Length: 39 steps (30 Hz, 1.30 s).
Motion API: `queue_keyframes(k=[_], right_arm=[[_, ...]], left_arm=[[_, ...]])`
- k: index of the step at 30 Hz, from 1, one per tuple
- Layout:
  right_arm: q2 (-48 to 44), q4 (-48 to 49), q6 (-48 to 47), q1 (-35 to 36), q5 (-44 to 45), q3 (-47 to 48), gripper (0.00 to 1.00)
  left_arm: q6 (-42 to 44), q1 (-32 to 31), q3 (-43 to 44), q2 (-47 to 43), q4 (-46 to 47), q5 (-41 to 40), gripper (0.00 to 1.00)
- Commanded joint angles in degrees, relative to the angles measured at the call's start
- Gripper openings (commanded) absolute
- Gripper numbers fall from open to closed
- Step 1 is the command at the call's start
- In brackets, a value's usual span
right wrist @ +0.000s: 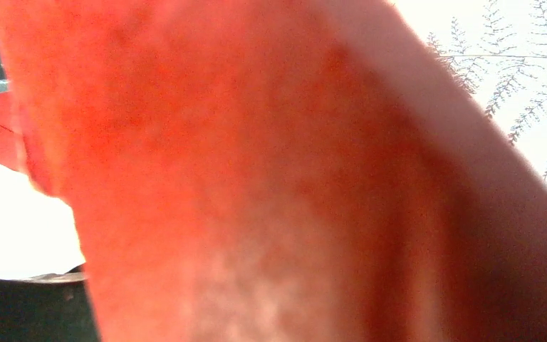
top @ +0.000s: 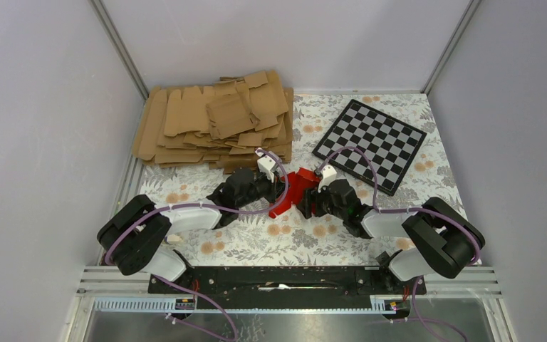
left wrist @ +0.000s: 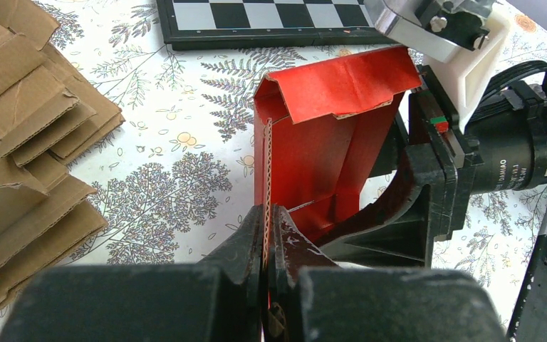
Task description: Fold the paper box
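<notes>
Left wrist view puts my left pincer (left wrist: 266, 217) at the bottom of the picture, its two black fingers pressed together on the thin raw edge of the bright red die-cut card paper box (left wrist: 313, 149), so that side is clamped on it. The box is partly formed: its walls stand up as an open trough and one flap is bent over along its end nearest the black-and-white checkered board (left wrist: 271, 18). It stands on the white floral tablecloth (left wrist: 164, 192), on the near side of the board and a little to its left, close to the board but not touching it. My right pincer (top: 308, 203) comes in at the side of the box opposite the left one, one black finger lying against the outside of a red wall. Its own camera is filled with blurred red card held right against the lens, so I cannot tell whether its fingers grip the box or merely stand beside it. A loose heap of flat brown corrugated cardboard blanks (left wrist: 21, 157) lies to the left of the board, well apart from the box
</notes>
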Motion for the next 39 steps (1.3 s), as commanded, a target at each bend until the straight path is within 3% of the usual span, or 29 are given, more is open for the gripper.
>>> queue_keyframes(k=[1,6,9,12,18,35,39], right_arm=[[-1.66,2.19,-0.10,0.94,-0.17,0.53,0.74],[-2.81,1.50,-0.36,0.97,-1.43,-0.14,0.74],[-3.03,0.44,-0.73,0.99,-2.55,-0.15,0.92],[-3.85,-0.03,-0.34,1.05,-1.88,-0.53,0.95],[-8.48,-9.11,4.35,0.98,10.18,-0.71,0.99],[-18.63,-16.95,13.39,1.02,9.70,-5.17,0.99],[-19.06,-17.99,13.24,1.02,9.76,-4.56,0.91]], left_arm=[[-0.93,-0.62,1.49,0.65,1.08,2.96,0.00],[-0.69,-0.62,1.67,0.81,0.69,2.56,0.00],[-0.52,-0.71,1.64,0.83,0.47,2.28,0.00],[-0.34,-0.77,1.76,0.75,0.27,1.86,0.00],[0.20,-1.05,1.40,-0.17,-0.09,0.02,0.00],[1.25,-2.20,1.75,-0.40,-0.98,-1.25,0.00],[1.33,-2.42,1.85,-0.32,-0.98,-1.30,0.00]])
